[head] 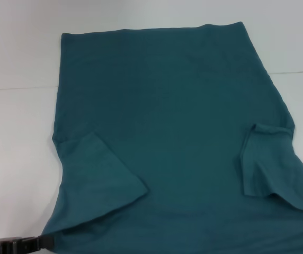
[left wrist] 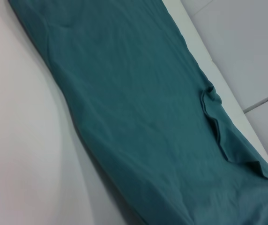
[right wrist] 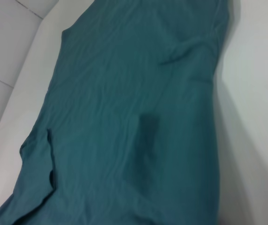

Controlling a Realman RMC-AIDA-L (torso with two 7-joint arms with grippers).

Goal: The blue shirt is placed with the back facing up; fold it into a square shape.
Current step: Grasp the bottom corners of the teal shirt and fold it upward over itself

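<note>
Blue shirt soft, limp; best pinched at hem corners, one held by left end effector.

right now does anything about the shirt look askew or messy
Mostly tidy. The blue shirt lies on the white table with its hem end lifted by the grippers, both sleeves folded inward. The right-side sleeve flap is narrower and more rumpled than the left one, so the folds look uneven.

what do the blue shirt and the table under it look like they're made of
The blue shirt looks like soft matte knit fabric, probably cotton jersey: it wrinkles finely and its sleeves lie folded flat. The table looks like a smooth, hard white surface, perhaps laminate, with a faint sheen.
</note>
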